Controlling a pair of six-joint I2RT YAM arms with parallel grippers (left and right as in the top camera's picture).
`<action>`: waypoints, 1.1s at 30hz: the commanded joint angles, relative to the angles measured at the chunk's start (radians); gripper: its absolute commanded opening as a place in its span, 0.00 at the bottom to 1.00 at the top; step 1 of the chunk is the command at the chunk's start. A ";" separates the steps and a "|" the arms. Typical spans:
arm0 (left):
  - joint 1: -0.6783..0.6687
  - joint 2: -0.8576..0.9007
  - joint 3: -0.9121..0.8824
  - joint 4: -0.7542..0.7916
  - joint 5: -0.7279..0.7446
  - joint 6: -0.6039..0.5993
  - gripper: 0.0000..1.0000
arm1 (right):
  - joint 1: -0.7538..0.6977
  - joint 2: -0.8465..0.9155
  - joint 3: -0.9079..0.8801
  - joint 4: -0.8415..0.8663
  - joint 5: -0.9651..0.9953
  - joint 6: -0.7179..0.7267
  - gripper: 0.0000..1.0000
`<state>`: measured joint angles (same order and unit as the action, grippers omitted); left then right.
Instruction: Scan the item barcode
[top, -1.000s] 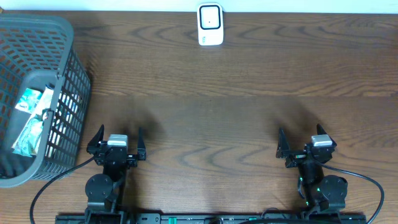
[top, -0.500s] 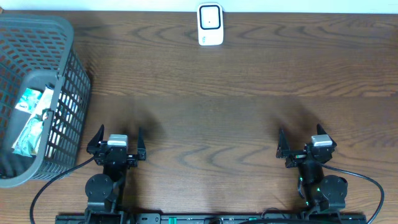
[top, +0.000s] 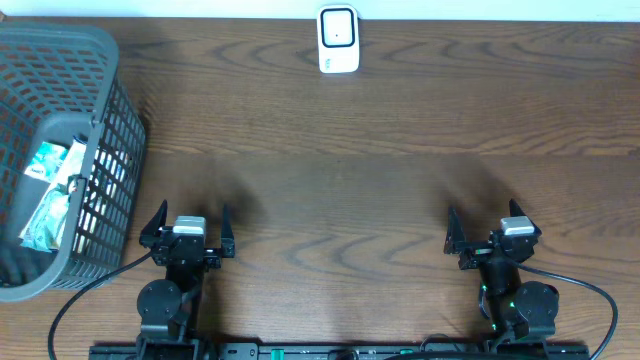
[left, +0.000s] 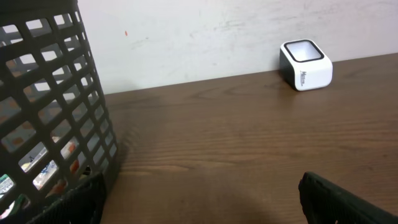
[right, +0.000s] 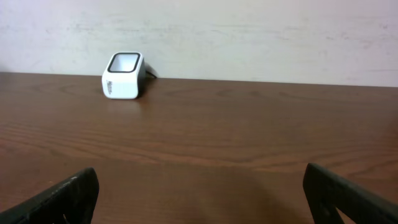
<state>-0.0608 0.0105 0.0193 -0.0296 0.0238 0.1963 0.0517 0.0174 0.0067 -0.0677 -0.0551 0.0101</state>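
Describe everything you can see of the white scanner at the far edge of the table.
The scanner is a small white box with rounded corners, plastic by its look. Its top face holds a pale window in a dark frame. One side bears small grey lettering, too small to read. It stands upright on the wooden table, at the far edge near the wall, midway across. A dark bit behind it may be a cable.

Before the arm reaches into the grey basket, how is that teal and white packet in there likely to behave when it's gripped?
The teal and white packet looks like a thin, creased pouch, so it is probably floppy and light. It lies deep against the basket wall, so it may catch on the mesh when lifted.
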 joint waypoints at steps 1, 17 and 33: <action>-0.001 -0.005 -0.015 -0.044 -0.017 0.017 0.98 | 0.008 -0.004 -0.001 -0.004 -0.004 -0.004 0.99; -0.002 -0.005 -0.014 -0.013 -0.012 -0.028 0.98 | 0.008 -0.004 -0.001 -0.004 -0.004 -0.004 0.99; -0.002 0.039 0.118 0.012 0.056 -0.153 0.98 | 0.008 -0.004 -0.001 -0.004 -0.003 -0.004 0.99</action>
<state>-0.0608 0.0235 0.0795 -0.0204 0.0357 0.0692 0.0517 0.0174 0.0067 -0.0677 -0.0551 0.0101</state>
